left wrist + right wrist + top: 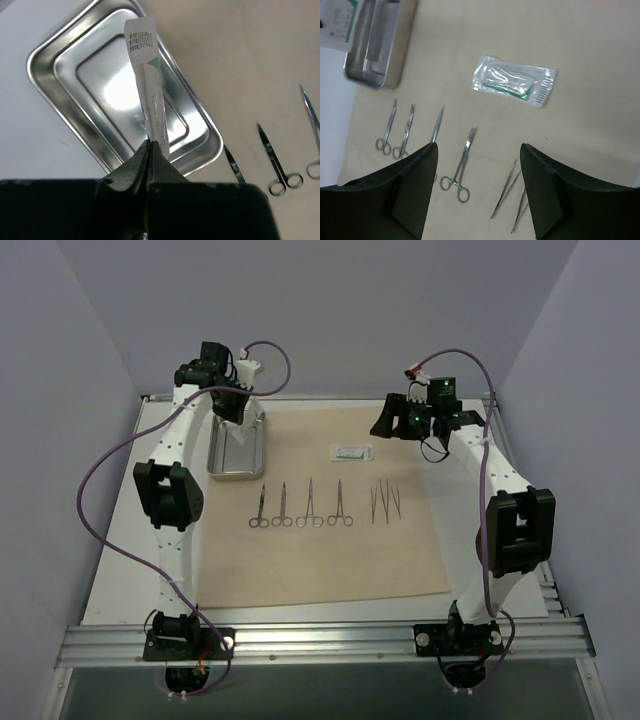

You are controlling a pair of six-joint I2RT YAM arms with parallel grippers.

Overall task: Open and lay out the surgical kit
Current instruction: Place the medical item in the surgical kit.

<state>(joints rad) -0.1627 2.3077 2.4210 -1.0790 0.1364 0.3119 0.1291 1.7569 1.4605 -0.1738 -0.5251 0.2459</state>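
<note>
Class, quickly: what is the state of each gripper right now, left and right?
Left gripper: closed, holding a small clear packet.
Right gripper: open, holding nothing.

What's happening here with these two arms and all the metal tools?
Two robot arms are laying out a surgical kit. The beige cloth is spread flat, with four scissor-handled instruments and three tweezers lined up on it and a steel tray at its far-left corner. The left gripper is shut on a clear packet, holding it above the tray. A second packet lies on the cloth; the right gripper hovers open near it, empty.
</note>
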